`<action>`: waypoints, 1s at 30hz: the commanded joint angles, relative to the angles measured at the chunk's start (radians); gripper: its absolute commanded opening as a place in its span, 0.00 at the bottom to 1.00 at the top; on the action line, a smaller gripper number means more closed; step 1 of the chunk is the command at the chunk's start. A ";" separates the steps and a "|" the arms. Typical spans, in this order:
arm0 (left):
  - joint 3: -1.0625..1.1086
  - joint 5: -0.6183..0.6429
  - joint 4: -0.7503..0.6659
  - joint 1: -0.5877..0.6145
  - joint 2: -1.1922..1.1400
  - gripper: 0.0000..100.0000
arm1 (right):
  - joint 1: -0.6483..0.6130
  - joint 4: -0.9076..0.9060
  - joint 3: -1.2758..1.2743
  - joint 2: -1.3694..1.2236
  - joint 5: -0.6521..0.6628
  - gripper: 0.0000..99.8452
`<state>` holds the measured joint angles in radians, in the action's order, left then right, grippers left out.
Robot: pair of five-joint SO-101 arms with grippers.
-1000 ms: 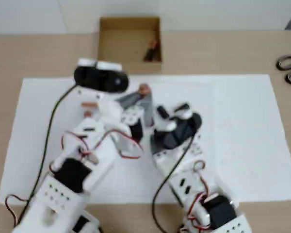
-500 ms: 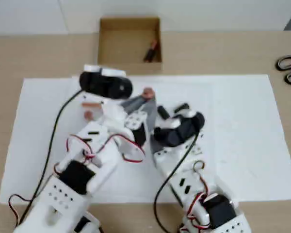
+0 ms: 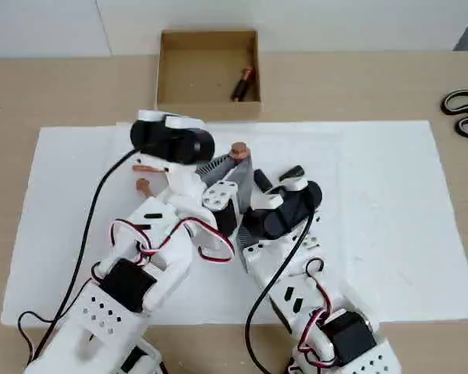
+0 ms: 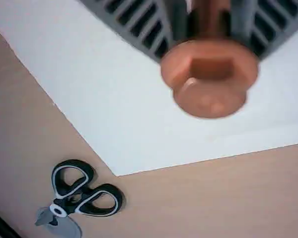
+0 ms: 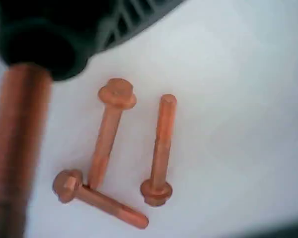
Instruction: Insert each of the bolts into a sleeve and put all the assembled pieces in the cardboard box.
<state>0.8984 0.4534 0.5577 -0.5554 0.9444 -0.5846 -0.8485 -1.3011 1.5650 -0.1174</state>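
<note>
My left gripper (image 3: pixel 235 162) is shut on a copper bolt (image 3: pixel 238 149) above the white sheet, just in front of the cardboard box (image 3: pixel 171 78). In the left wrist view the bolt's flanged head (image 4: pixel 208 74) sticks out between the grey ribbed fingers (image 4: pixel 129 20). My right gripper (image 3: pixel 267 184) is close beside it, shut on a black sleeve (image 5: pixel 37 47). A copper shaft (image 5: pixel 15 148) meets the sleeve's end. Three loose bolts (image 5: pixel 109 134) lie on the sheet. One assembled piece (image 3: pixel 242 82) lies in the box.
Black-handled scissors (image 3: pixel 464 109) lie on the bare table at the far right, also seen from the left wrist (image 4: pixel 79 191). The white paper sheet (image 3: pixel 374 210) covers the working area. Two loose bolts (image 3: pixel 144 176) lie left of the left arm.
The left arm has shifted right and slightly toward me, carrying the bolt closer to the right gripper. The right arm has barely moved.
</note>
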 commanded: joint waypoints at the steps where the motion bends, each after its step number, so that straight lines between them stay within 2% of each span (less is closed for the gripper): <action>1: -0.015 0.011 0.025 -0.031 0.025 0.00 | -0.005 0.031 0.009 0.013 -0.008 0.00; 30: -0.038 0.008 0.219 -0.031 0.028 0.00 | 0.001 0.031 0.009 0.013 -0.006 0.00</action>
<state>0.8968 0.4641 0.7557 -0.5861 0.9551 -0.5846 -0.8424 -1.3027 1.5635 -0.1204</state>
